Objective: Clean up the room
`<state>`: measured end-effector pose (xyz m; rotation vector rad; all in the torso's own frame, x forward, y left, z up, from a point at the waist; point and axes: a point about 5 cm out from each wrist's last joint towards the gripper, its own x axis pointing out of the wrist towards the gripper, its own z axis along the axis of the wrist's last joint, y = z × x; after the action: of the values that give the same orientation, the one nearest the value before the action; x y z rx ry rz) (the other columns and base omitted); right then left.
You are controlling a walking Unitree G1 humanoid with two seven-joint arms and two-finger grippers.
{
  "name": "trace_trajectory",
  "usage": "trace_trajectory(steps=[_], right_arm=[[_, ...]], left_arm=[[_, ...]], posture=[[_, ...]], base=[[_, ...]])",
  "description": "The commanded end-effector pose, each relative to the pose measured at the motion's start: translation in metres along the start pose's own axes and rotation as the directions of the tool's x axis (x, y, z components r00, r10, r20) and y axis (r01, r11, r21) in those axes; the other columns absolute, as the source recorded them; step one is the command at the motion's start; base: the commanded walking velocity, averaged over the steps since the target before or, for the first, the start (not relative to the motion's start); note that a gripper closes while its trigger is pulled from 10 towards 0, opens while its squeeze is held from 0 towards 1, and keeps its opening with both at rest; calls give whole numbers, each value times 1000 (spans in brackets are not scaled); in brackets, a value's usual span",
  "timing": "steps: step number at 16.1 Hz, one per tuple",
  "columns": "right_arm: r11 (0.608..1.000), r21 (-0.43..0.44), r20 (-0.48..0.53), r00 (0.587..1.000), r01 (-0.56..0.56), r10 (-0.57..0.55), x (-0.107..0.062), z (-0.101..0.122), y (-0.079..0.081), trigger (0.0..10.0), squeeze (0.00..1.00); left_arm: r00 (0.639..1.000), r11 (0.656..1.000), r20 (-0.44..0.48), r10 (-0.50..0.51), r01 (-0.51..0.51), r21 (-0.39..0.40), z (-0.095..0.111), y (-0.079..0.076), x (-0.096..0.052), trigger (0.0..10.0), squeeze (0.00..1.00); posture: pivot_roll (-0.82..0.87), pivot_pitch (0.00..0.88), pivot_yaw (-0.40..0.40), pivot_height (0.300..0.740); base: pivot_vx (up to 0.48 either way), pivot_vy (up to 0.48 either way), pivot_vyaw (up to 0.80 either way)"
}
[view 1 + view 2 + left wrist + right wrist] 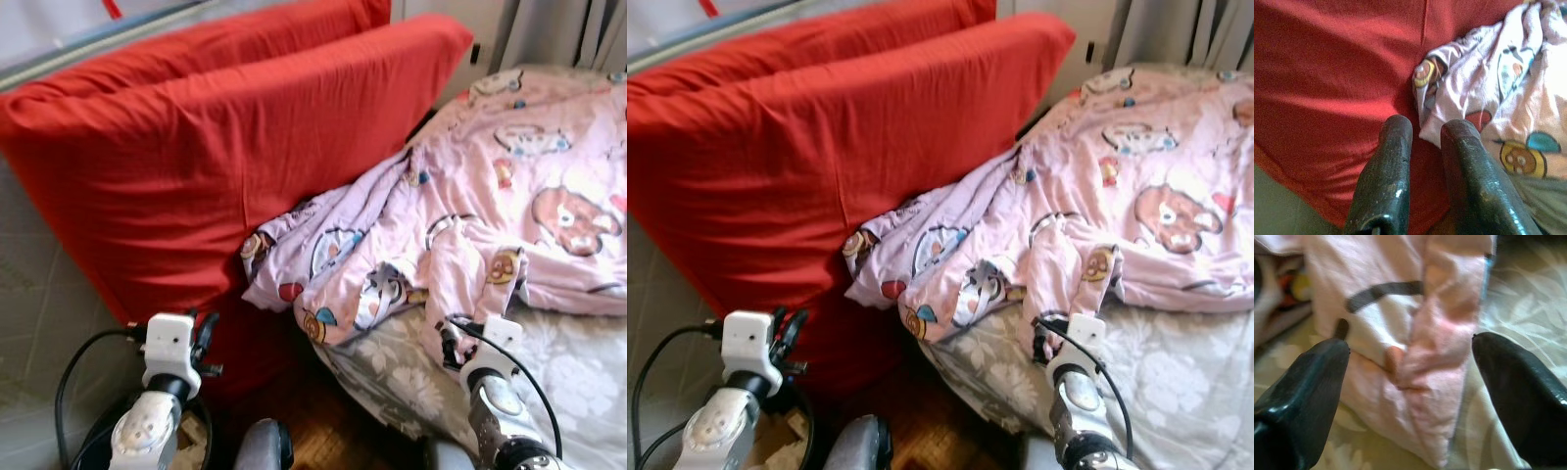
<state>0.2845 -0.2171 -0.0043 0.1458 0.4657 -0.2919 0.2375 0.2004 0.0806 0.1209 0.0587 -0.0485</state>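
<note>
Right hand (1410, 382) was spread wide around a fold of the quilt (509, 186) on the bed (578, 372). Left hand (1425, 147), fingers narrowly apart, held nothing near the red cushion (196, 157).

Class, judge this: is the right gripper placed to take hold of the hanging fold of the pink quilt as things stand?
Probably yes. The right gripper is open, with the fold of the pink cartoon quilt lying between its fingers above the flowered sheet; nothing blocks it.

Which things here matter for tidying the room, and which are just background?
Job in hand:
- pink blanket, crumpled and hanging over the bed's edge
- right gripper, open, a fold of the blanket between its fingers
- left gripper, fingers nearly closed, holding nothing

Just lying about:
- red cushions leaning beside the bed
- grey flowered sheet
- curtain
</note>
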Motion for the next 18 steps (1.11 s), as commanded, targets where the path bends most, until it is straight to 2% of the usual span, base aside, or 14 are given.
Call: trace_trajectory(steps=[1,2,3,4,10,15,16,17,18], right_arm=[[1000,3,-19,1000,-4,4,-1,-4,4,10000,1000],[1000,2,-25,1000,-1,1,-1,-5,3,10000,1000],[1000,-5,-34,999,2,-2,-1,-7,2,10000,149],[1000,-5,-42,999,1,-1,-2,-8,1,10000,0],[1000,-4,-66,998,-12,12,-3,-13,3,10000,0],[996,19,-83,992,-92,93,-3,-14,17,9882,0],[995,16,-85,992,-96,97,-3,-14,19,2824,0],[995,15,-86,991,-97,98,-3,-15,19,0,0],[995,14,-87,991,-97,98,-4,-15,18,0,0]], left_arm=[[1000,1000,-5,9,-9,1,3,7,-4,10000,0],[1000,1000,-14,7,-7,4,2,7,-6,10000,0],[1000,1000,-23,6,-5,5,2,7,-9,10000,0],[1000,1000,-29,4,-4,6,3,6,-11,10000,0],[998,1000,-61,0,1,13,3,7,-22,10000,0],[997,1000,-75,0,1,17,3,7,-23,10000,0],[997,1000,-77,0,1,17,3,6,-23,10000,0],[997,1000,-79,0,1,16,2,6,-24,10000,0],[997,1000,-82,-1,2,15,2,5,-24,10000,0]], posture=[[159,127,134,610],[162,135,138,610],[166,147,140,610],[168,151,141,610],[180,176,148,610],[186,174,152,610],[186,174,152,610],[186,174,152,610],[182,171,151,610]], base=[[0,0,0],[0,0,0],[0,0,0],[0,0,0],[0,0,0],[0,0,0],[0,0,0],[0,0,0],[0,0,0]])
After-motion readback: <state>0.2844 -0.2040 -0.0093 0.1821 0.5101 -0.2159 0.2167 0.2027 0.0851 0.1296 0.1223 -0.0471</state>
